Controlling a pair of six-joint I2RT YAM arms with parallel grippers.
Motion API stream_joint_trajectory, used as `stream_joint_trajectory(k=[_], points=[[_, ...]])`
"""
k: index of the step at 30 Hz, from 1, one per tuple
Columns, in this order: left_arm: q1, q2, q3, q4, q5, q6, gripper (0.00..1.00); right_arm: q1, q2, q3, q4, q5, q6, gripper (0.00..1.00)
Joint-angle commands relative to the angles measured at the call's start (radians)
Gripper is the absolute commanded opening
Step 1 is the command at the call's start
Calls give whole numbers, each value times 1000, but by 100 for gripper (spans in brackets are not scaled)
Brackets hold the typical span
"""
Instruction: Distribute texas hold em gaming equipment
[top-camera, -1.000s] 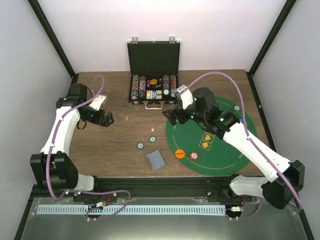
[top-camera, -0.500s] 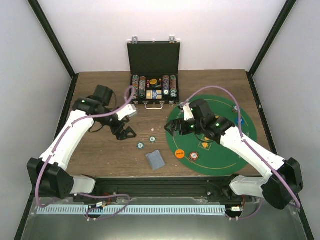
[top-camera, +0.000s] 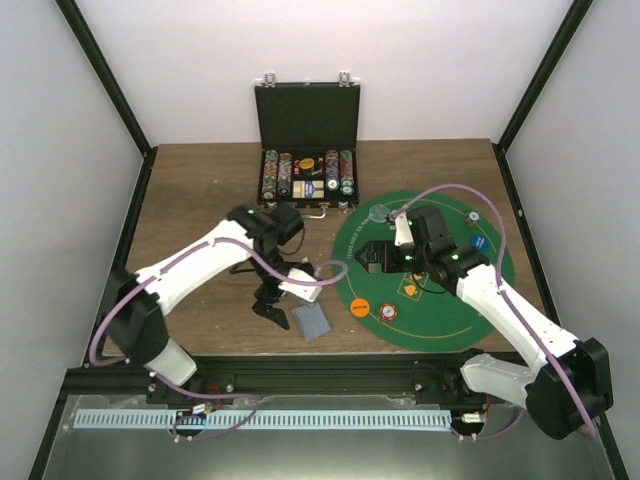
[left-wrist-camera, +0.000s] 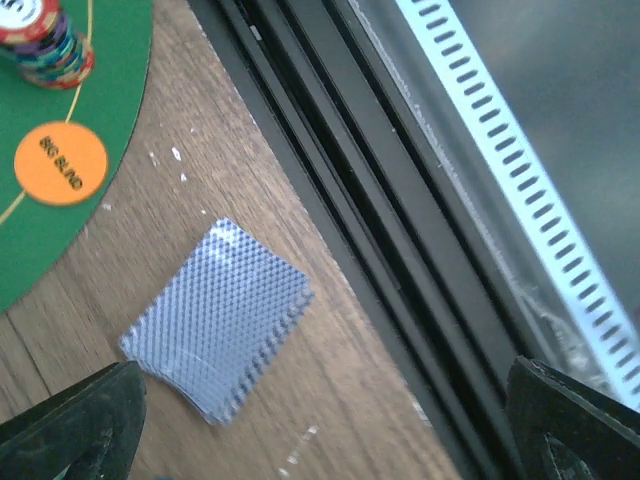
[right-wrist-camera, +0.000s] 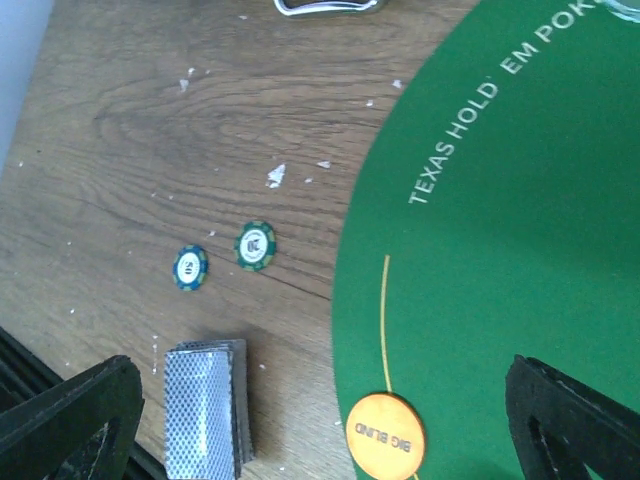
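Note:
A grey-blue-backed card deck (top-camera: 312, 320) lies on the wood near the front edge; it also shows in the left wrist view (left-wrist-camera: 215, 330) and the right wrist view (right-wrist-camera: 205, 410). An orange "BIG BLIND" disc (top-camera: 360, 308) and a striped chip stack (top-camera: 388, 312) sit on the green mat's near-left part. Two teal chips (right-wrist-camera: 190, 267) (right-wrist-camera: 255, 245) lie on the wood left of the mat. A blue disc (top-camera: 478, 242) lies on the mat's right part. My left gripper (top-camera: 270, 304) is open and empty just left of the deck. My right gripper (top-camera: 367, 257) is open and empty over the mat's left part.
The open black case (top-camera: 307, 180) with chip rows stands at the back centre. The round green felt mat (top-camera: 440, 300) covers the right half. A black rail (left-wrist-camera: 330, 190) runs along the table's front edge close to the deck. A clear disc (top-camera: 378, 212) lies at the mat's far-left edge.
My left arm has swung right and toward the front edge, ending beside the deck. My right gripper has drawn back to the right, from the mat's left edge to over the mat.

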Motion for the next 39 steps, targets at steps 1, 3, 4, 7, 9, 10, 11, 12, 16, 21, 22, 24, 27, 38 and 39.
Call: stream_joint_trajectory(k=[1,3,4,7,9,10,11,12,16,21,22,24,27,38,39], points=[[-43,117,77,59,10,239,100,-23,-35,-37,12,-6,8,100],[-76,171,89,99,-32,257,100,-23,-33,-52,11,-10,15,100],[-89,194,86,114,-56,274,100,-22,-31,-56,10,-9,17,100],[-112,234,61,153,-105,314,100,-23,-34,-68,-4,3,18,100],[-114,253,49,174,-115,331,100,-23,-39,-75,-9,7,15,100],[-115,261,39,195,-127,339,100,-23,-40,-78,-9,10,13,100],[-114,265,29,218,-138,343,100,-23,-38,-82,-10,11,12,100],[-114,272,19,242,-150,346,100,-22,-33,-82,-12,11,12,100],[-114,292,-20,317,-189,368,100,-23,-17,-87,-13,6,16,100],[-115,296,-79,363,-195,393,100,-23,-6,-93,-5,0,26,100],[-116,297,-88,370,-195,394,100,-23,-5,-92,-6,-2,27,100],[-115,297,-104,388,-196,391,100,-23,1,-92,-8,-1,28,100],[-115,305,-118,415,-206,387,100,-23,7,-91,-11,-2,31,100],[-117,338,-167,470,-219,392,99,-23,23,-83,-7,-6,32,100],[-117,340,-168,481,-219,386,96,-23,25,-83,-7,-6,33,100]])
